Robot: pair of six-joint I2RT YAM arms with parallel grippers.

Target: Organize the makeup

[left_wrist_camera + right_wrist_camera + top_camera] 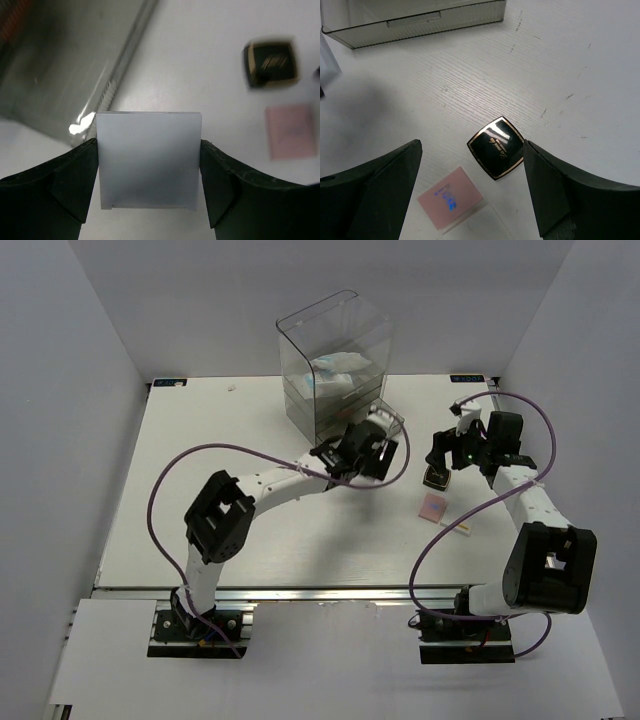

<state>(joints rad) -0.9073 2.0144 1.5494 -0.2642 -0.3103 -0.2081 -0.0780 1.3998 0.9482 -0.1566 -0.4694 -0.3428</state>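
two jobs go side by side at this moment. the left gripper [149, 146] pinches a white pad [149, 170] by its two side edges, just beside the clear drawer box [333, 365]. the right gripper [472, 146] hangs with its fingers spread wide above the black compact [496, 147] and does not touch it. the pink palette [450, 197] lies near the compact on the table [580, 60], and a flat white case lies a little further away. the step in hand seems to be carrying the pad to the box, and the compact is not yet picked. next, the left arm probably must line the pad up with a drawer or opening, which is not clearly seen, and then let go. the right one must lower straight and close on the compact's sides.
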